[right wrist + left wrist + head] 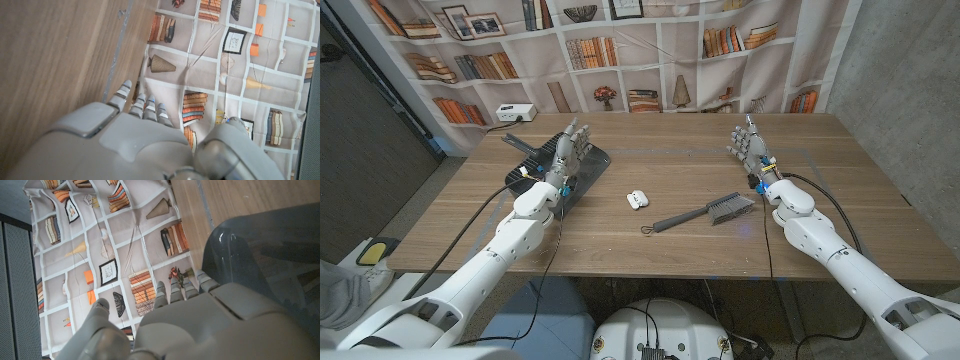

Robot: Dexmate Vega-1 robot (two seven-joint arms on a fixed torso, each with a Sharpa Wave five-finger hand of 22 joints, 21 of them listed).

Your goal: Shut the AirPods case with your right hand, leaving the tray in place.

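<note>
A brown wooden table (660, 240) stands in front of the robot. Near the middle of it sits the little white AirPods case (636, 199), with its lid up. No hand touches it.

Just to the right of the case lies a small grey brush (705, 213) with a long thin handle. The case and the brush are near each other but apart.

The dark tray (588, 166) sits on the left part of the table. The left hand (566, 153) is over the tray, with its fingers straight and a little apart. It holds nothing. From the left wrist view, the tray (270, 255) looks dark and see-through, and the left hand (200, 325) is right next to its edge. It is too hard to tell if the hand touches the tray.

The right hand (750, 145) is on the right side of the table, well apart from the case. Its fingers point up toward the far edge and are spread a little. It holds nothing. In the right wrist view, the right hand (125, 140) is above bare wood.

Behind the table hangs a cloth with bookshelves printed on it (620, 50). A white box (514, 113) sits at the far left corner.
</note>
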